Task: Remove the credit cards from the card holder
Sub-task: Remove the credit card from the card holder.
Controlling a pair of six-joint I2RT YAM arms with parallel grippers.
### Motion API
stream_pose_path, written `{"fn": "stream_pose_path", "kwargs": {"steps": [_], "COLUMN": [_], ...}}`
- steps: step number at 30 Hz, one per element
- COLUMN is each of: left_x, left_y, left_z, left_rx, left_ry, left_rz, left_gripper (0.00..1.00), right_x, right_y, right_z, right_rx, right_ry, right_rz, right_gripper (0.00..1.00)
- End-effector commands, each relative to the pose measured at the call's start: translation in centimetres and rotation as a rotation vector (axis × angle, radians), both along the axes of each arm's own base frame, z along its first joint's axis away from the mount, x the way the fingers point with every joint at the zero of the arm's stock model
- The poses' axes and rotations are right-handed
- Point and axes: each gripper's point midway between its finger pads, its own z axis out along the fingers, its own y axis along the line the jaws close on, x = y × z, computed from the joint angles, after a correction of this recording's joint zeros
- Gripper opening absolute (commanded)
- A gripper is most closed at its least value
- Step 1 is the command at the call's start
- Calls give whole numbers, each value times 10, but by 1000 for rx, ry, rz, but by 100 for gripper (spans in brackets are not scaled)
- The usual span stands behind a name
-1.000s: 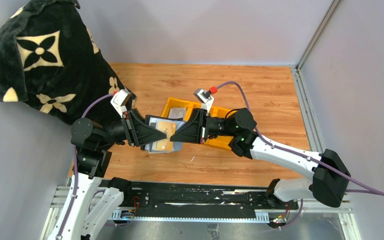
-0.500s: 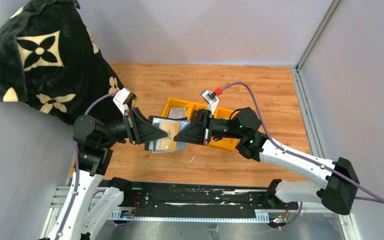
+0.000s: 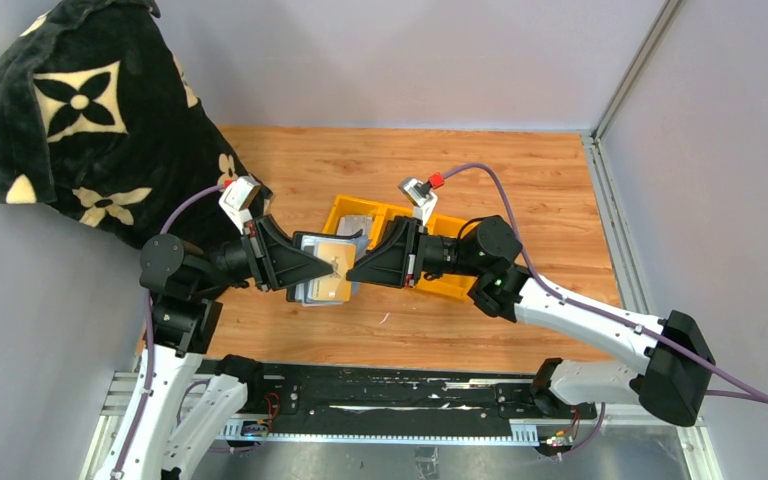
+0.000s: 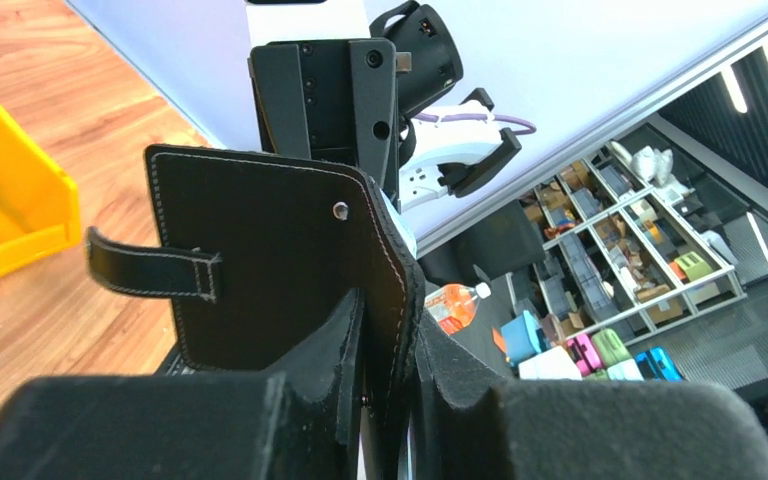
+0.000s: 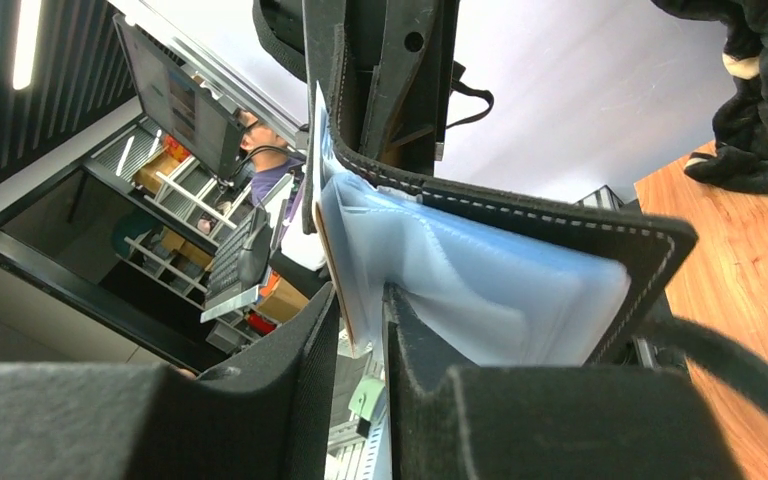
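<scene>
now the right hand [image 5: 360, 297] has loosened around the tan card [image 3: 328, 256], left hand [image 4: 390, 330] still clamps the card holder [image 4: 260, 260].

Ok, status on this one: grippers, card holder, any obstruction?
Left gripper shut on card holder, held off the table. Right gripper: jaws narrowly apart around tan card edge; grip unclear. Yellow bin nearby, not blocking.

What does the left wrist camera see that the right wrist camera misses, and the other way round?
Only the left wrist view shows the card holder's black outer cover, plus a yellow bin. Only the right wrist view shows the clear pockets inside, a tan card's edge between that camera's own fingers, and a black plush bag. Both show the same black holder and some wooden table.
</scene>
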Motion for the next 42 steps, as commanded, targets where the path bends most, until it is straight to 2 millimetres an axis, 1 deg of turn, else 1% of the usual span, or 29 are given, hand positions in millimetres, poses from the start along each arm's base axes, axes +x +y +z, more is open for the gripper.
{"fn": "stream_pose_path", "kwargs": {"steps": [1,3,6,8,9,13,15,20,24,29,31,32,33,34,35,38,40,42], "left_x": [-15,-14,-13,-11,-11,-10,-11,-11,-11,-11,-11,-10,-10,-9,-9,-10,-11,-11], "left_y": [2,2,2,2,2,2,2,2,2,2,2,2,2,2,2,2,2,2], "left_z": [14,13,12,11,10,9,10,13,14,14,16,16,16,16,15,16,16,15], "left_rx": [-2,1,5,9,11,14,14,13,13,12,9,9,9,9,8,9,9,11], "left_ry": [-86,-83,-84,-82,-81,-80,-83,-88,-88,-86,-87,-85,-84,-81,-81,-83,-87,-84], "left_rz": [-22,-22,-15,-8,-5,-4,-5,-4,-5,-4,-2,0,0,1,3,0,-1,0], "left_gripper": [13,13,13,12,12,12,12,11,11,10,10,10,10,10,10,10,10,10], "right_x": [11,11,12,14,15,16,17,20,19,15,13,13,13,14,14,17,17,15], "right_y": [-2,-2,-2,-1,0,0,-1,-9,-11,-14,-20,-20,-19,-17,-15,-12,-11,-12], "right_z": [8,10,16,19,18,19,16,9,2,1,4,5,5,7,7,5,6,11], "right_rx": [33,44,69,71,69,75,64,48,37,44,88,93,90,90,85,76,75,92], "right_ry": [10,24,28,28,34,36,40,40,48,50,48,46,46,45,47,53,55,43], "right_rz": [-45,-47,-45,-47,-50,-60,-67,-97,-99,-84,-94,-93,-91,-86,-83,-85,-89,-81], "right_gripper": [23,24,32,33,30,6,0,0,0,0,0,1,6,15,18,26,34,41]}}
